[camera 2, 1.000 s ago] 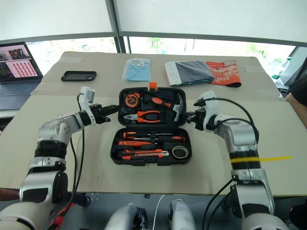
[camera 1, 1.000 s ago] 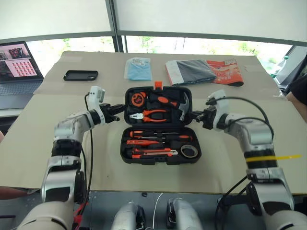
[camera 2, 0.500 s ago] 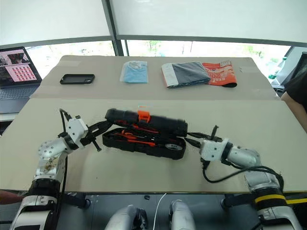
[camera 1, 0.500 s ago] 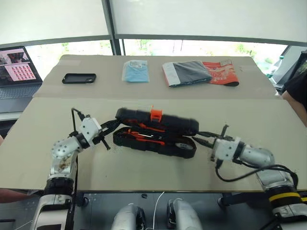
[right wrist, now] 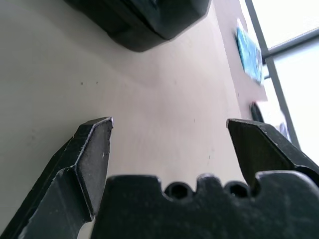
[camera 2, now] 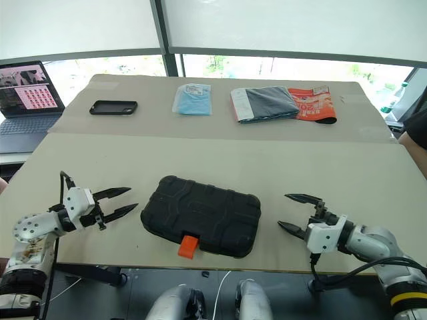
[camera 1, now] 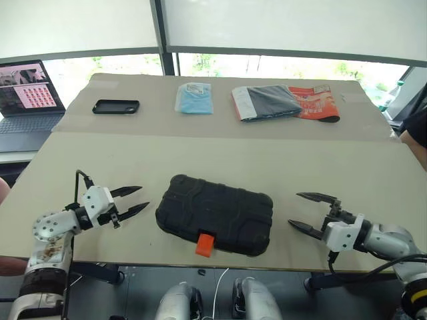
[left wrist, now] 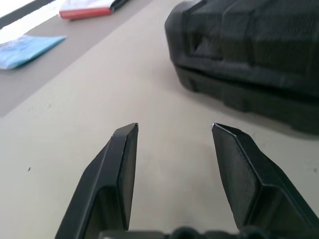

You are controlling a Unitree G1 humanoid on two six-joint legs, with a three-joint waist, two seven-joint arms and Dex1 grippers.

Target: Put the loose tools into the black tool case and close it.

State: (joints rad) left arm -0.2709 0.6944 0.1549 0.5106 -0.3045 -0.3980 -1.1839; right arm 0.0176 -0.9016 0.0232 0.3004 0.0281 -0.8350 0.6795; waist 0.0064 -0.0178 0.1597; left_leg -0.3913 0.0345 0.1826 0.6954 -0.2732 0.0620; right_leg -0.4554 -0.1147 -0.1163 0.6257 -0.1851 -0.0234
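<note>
Black moulded-plastic clamshell tool case [camera 1: 215,213], rounded corners, ribbed lid: shut, lying flat on beige table near front edge, slightly skewed, left end further back than right. Small orange latch [camera 1: 205,244] on front edge, sticking out toward table edge.

Bare table [camera 1: 133,157] flanks the black tool case [camera 1: 215,213] on both sides.

Tool case [camera 1: 215,213] matt black moulded plastic, ribbed lid, glossy orange plastic latch [camera 1: 205,244]; table [camera 1: 200,157] beneath it smooth matt beige; beyond the case, glossy black phone [camera 1: 116,106], grey cloth [camera 1: 270,101], shiny plastic-wrapped blue pack [camera 1: 194,97].
</note>
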